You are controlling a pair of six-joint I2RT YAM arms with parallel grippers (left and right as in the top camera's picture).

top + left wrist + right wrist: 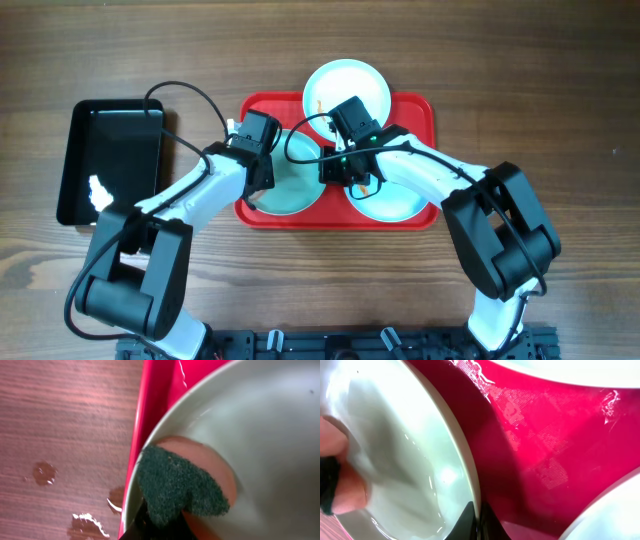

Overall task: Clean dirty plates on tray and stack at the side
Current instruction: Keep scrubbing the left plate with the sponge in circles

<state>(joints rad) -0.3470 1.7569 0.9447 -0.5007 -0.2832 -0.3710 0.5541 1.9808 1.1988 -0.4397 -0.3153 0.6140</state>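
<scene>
Both arms are in over the red tray [415,115], which sits in the middle of the desk [560,100] and carries all three plates. The far plate [345,85] overhangs the tray's back rim, with a small orange mark near its left edge. The left plate [295,185] and the right plate [395,200] lie side by side along the near half of the tray.

The left gripper [258,185] is down at the left plate's outer edge, just inside the tray's left rim. The left wrist view shows a sponge [175,485], dark green scouring face up over a pinkish-orange body, pressed flat on the inside of the plate right at that rim. Only a dark sliver of finger shows beneath it, but the sponge sits clamped in the gripper's grasp.

The right gripper [330,172] is on the opposite side of the same plate, between the left and right plates. From the right wrist camera, its dark fingertips straddle the pale rim, one inside the plate and one on the tray side, closed on the plate's edge. The plate's inner surface looks wet and glossy there, and the sponge peeks in at the far left of that view.

Water drops [44,472] lie on the wood beside the tray's left rim. A glossy black tray [110,150] rests well to the left.
</scene>
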